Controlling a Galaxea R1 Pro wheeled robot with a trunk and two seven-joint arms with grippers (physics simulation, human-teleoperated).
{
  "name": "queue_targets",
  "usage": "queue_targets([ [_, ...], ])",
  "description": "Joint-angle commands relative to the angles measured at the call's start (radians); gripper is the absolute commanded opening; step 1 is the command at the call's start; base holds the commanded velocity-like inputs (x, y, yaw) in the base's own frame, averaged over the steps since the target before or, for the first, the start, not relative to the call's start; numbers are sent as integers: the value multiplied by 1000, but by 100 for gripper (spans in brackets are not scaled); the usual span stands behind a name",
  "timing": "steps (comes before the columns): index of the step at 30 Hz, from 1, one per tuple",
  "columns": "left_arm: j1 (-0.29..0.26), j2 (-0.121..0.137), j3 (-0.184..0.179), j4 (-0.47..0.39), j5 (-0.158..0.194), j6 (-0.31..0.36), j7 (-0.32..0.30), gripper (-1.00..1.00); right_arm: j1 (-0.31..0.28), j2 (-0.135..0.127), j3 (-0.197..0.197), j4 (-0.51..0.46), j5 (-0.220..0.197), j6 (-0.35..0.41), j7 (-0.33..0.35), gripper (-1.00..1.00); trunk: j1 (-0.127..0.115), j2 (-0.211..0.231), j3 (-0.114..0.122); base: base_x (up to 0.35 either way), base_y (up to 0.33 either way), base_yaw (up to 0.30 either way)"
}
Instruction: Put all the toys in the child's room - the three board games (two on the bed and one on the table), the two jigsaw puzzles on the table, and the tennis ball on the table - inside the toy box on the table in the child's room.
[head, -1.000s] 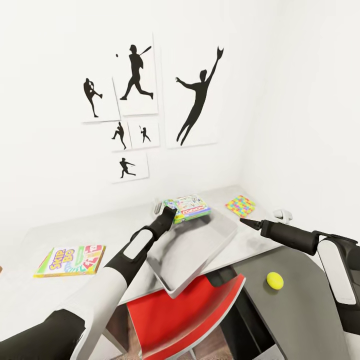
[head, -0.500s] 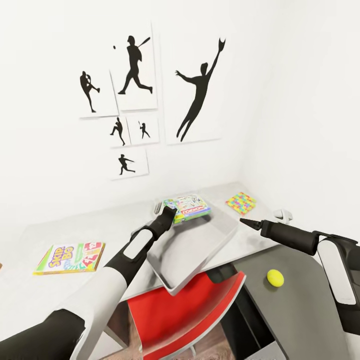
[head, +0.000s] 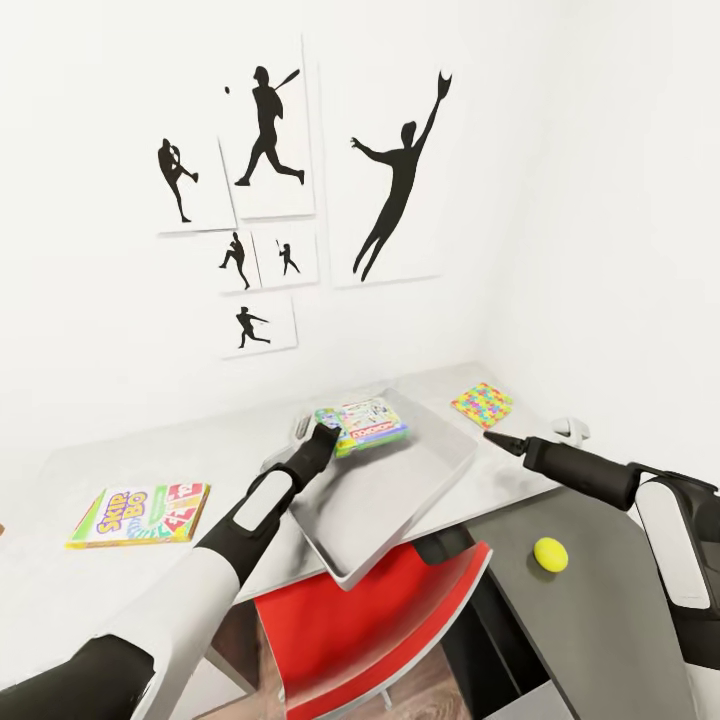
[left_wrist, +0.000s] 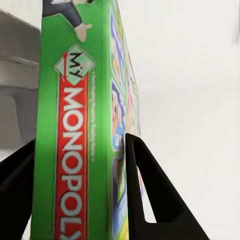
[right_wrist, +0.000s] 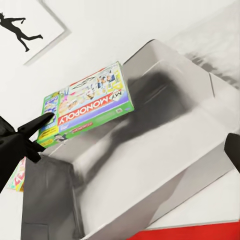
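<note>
We take the toy box (head: 385, 505) as our landmark. Its near corner juts past the table (head: 130, 580) edge above a red chair (head: 370, 620), and its long axis runs away from us toward the wall corner. On the dark wing beside the box's near right side lies the tennis ball (head: 549, 553), well apart from either arm.

Over the box's far left rim our left gripper (head: 323, 437) is clamped on the Monopoly game (head: 362, 424); in the left wrist view the fingers (left_wrist: 145, 185) pinch its green edge (left_wrist: 75, 150). The game hangs level above the box's far end, just inside the rim, its long side aslant but more nearly lengthwise to the box. We judge the coming move to be a short lowering and release, since the game already sits over the opening.

Our right gripper (head: 493, 438) hovers beside the box's far right rim, holding nothing; whether its jaws are parted we cannot tell. It is the nearer arm to the jigsaw puzzle (head: 481, 405) lying just beyond it. Left of the box, well apart, lies the Skip-Bo game (head: 140, 515).
</note>
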Motion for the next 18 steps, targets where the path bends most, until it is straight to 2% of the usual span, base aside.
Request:
queue_targets([
  [1, 5, 3, -1, 0, 11, 3, -4, -100, -1, 0, -1, 0, 8, -1, 9, 100, 1, -2, -2, 0, 0, 0],
  [18, 15, 3, -1, 0, 11, 3, -4, -100, -1, 0, -1, 0, 8, -9, 9, 100, 1, -2, -2, 0, 0, 0],
])
